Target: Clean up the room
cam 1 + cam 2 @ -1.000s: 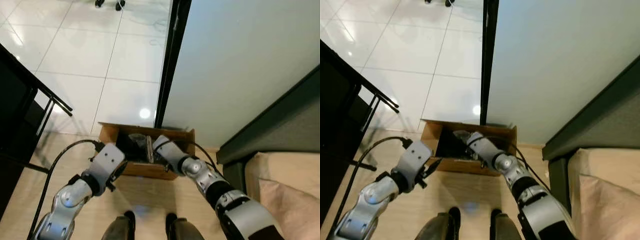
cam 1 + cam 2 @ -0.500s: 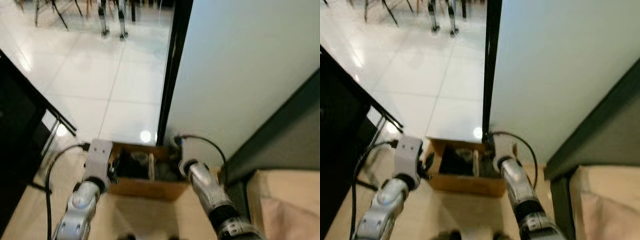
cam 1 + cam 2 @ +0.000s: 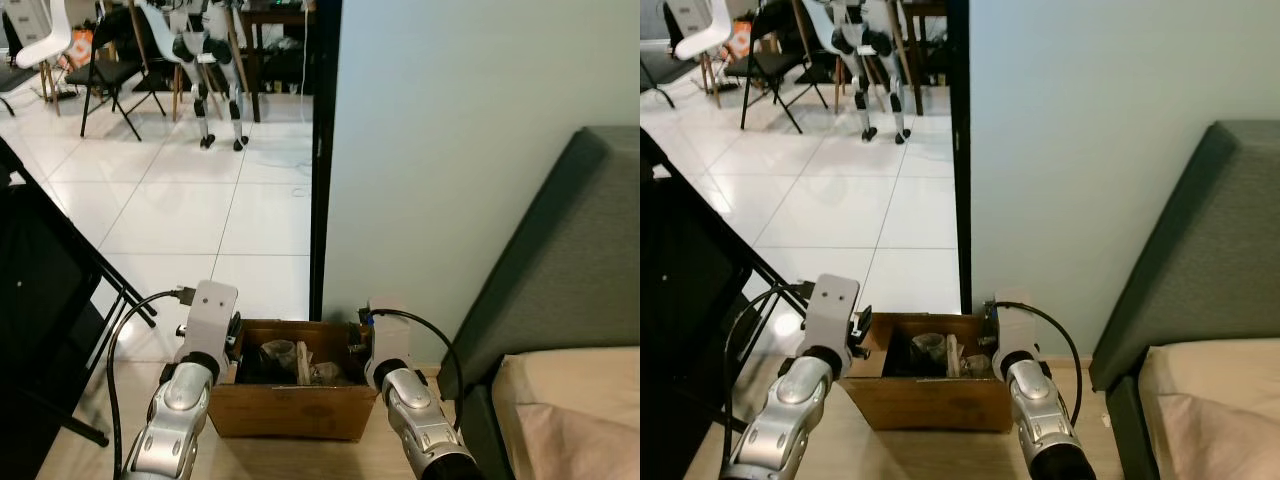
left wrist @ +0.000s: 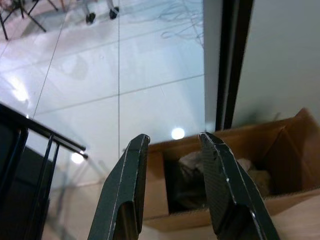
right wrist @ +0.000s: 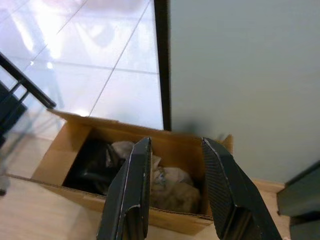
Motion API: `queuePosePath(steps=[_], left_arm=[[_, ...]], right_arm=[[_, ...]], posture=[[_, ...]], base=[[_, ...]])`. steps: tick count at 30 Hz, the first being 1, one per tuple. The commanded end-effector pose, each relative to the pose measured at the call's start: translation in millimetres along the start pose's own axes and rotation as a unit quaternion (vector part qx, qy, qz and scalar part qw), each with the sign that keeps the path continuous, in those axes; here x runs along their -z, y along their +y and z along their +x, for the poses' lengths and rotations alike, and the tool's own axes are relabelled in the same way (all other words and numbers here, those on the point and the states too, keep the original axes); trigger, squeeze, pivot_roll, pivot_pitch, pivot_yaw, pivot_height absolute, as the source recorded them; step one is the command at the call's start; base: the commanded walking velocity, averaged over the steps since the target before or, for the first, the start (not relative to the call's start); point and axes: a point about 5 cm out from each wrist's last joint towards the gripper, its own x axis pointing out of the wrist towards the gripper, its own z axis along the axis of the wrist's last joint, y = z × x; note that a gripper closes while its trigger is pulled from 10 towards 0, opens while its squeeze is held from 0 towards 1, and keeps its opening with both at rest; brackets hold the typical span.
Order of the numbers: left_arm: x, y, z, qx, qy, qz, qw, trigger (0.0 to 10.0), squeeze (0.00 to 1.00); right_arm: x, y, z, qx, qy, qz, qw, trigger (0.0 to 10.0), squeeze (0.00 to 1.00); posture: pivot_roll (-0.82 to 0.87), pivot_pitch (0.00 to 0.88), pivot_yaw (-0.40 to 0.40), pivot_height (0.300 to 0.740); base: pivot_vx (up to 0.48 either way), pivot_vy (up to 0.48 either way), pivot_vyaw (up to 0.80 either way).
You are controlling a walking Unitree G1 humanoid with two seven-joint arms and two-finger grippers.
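Between the two grippers a cardboard box (image 3: 290, 400) is sitting on the wood floor (image 3: 90, 455), w/ crumpled trash (image 5: 165, 182) and dark stuff inside. Left gripper (image 4: 172, 142) is hovering above the box's left end, fingers (image 4: 127, 190) spread apart, nothing in them. Right gripper (image 5: 172, 145) is hanging over the box's right half, fingers (image 5: 222, 190) also parted & empty. Box is lying just below both, against the pale wall (image 3: 450, 150) next to a black door frame (image 3: 322, 150).
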Motion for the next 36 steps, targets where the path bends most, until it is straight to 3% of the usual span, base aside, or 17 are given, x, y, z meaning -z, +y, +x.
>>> queuePosePath(steps=[1,11,22,24,36], left_arm=[[8,-0.8,-2.1,-0.004,0.014,-0.001,1.0,10.0,0.0],[16,-4.4,-9.9,-0.003,0.02,-0.005,1.0,10.0,0.0],[19,-15.5,-16.1,0.04,0.02,-0.026,0.999,10.0,0.0],[17,-18.0,-14.5,0.047,0.014,-0.007,0.999,10.0,0.0],[17,-14.5,-11.3,0.031,0.013,-0.015,0.999,10.0,0.0]], right_arm=[[4,-7.6,-2.7,0.011,0.015,-0.007,1.0,10.0,0.0],[4,-9.9,-5.0,0.014,0.023,-0.026,0.999,10.0,0.0],[3,-8.5,-8.0,0.013,0.026,-0.041,0.999,10.0,0.0],[4,-8.4,-8.9,0.013,0.026,-0.043,0.999,10.0,0.0],[2,-11.0,-9.1,0.016,0.026,-0.048,0.998,10.0,0.0]], posture=[[-0.02,0.07,0.014,0.74],[-0.02,0.079,0.003,0.74],[-0.03,0.086,0.017,0.74],[-0.03,0.084,0.021,0.74],[-0.04,0.079,0.017,0.74]], base=[[0.0,0.0,-0.8],[0.0,0.0,-0.8],[0.0,0.0,-0.8],[0.0,0.0,-0.8],[0.0,0.0,-0.8]])
